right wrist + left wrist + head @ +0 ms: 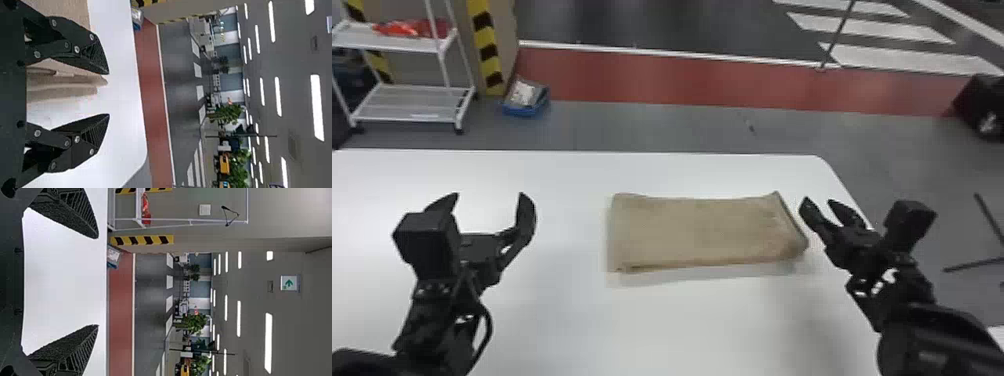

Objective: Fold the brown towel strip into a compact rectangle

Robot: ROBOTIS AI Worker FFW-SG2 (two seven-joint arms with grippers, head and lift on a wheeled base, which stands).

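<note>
Towel (702,230) lies on table (682,330) between left pincer (489,195) and right pincer (819,201), both released, fingers apart.

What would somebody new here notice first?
Probably the brown towel, folded flat on the white table. Next, perhaps, the two black grippers, both open: the left left of the towel, the right by its right end.

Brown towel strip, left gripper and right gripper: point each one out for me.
Brown towel strip (702,231): head view, middle of its upper face.
Left gripper (488,196): head view, midway between its fingertips.
Right gripper (818,201): head view, likewise.
</note>
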